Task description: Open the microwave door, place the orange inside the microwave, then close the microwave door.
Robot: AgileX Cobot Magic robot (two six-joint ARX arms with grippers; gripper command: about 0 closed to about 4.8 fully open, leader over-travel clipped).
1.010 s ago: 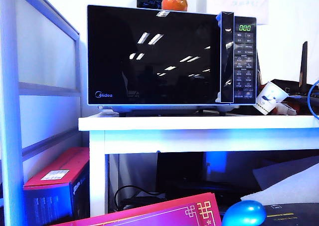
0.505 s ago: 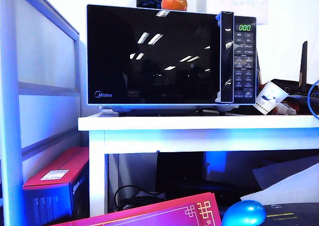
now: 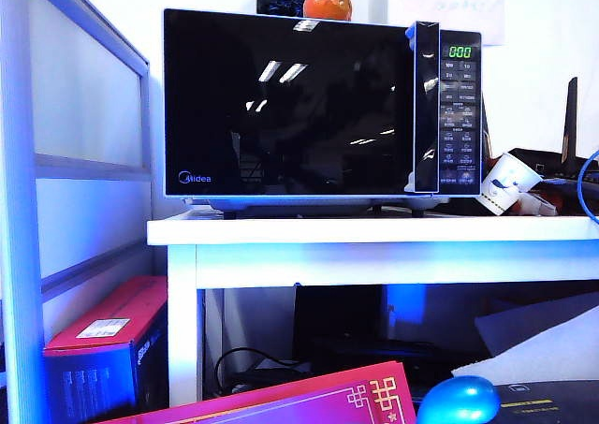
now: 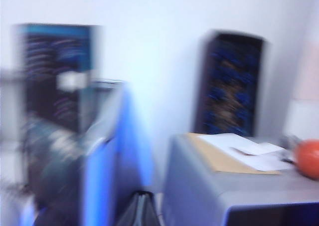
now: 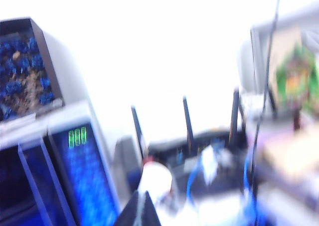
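Nothing moves on the worktop [image 3: 374,229]: door [image 3: 288,104] shut, orange [image 3: 328,2] on microwave [image 3: 449,204]. Right gripper [image 5: 139,208] closed; left gripper [image 4: 139,210] unreadable; reflections shift.

Three cameras on one microwave

The exterior view faces the microwave [image 3: 318,106] front-on from low down. The blurred left wrist view looks across its top toward the orange [image 4: 308,158]; the blurred right wrist view sees its display [image 5: 77,136] and the router [image 5: 199,141] beyond.

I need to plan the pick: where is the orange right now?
In the exterior view the orange sits on top of the microwave, right of the middle near its front edge, above the closed microwave door.
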